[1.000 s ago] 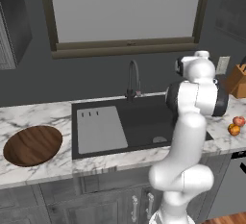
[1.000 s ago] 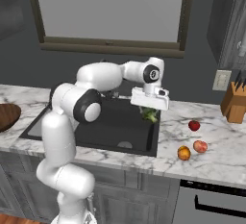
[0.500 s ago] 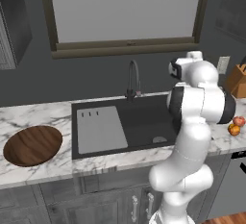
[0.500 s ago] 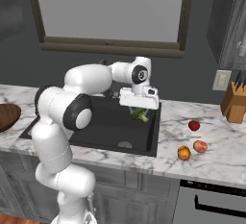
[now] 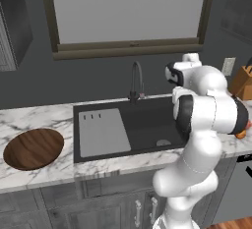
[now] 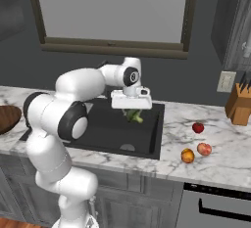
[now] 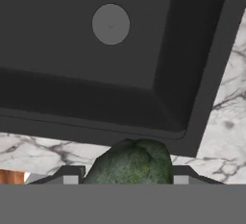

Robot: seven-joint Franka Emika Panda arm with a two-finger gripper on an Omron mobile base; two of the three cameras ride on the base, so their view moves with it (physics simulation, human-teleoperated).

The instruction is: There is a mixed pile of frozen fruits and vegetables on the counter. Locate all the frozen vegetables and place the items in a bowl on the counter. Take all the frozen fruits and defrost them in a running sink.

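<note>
Pincer (image 6: 132, 115) clenched on a dark green lump (image 7: 130, 163), hanging over the black sink (image 6: 105, 131).
Marble tabletop (image 6: 215, 161) carries the wooden bowl (image 5: 33, 148) at the sink's 9 o'clock in the left base view; at the sink's 3 o'clock in the right base view lie a bright red item (image 6: 198, 127), a pinkish fruit (image 6: 204, 148) and an orange fruit (image 6: 187, 155).

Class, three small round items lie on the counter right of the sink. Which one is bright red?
The bright red one lies farthest back, alone; the orange one and the pinkish one lie together nearer the front edge.
</note>
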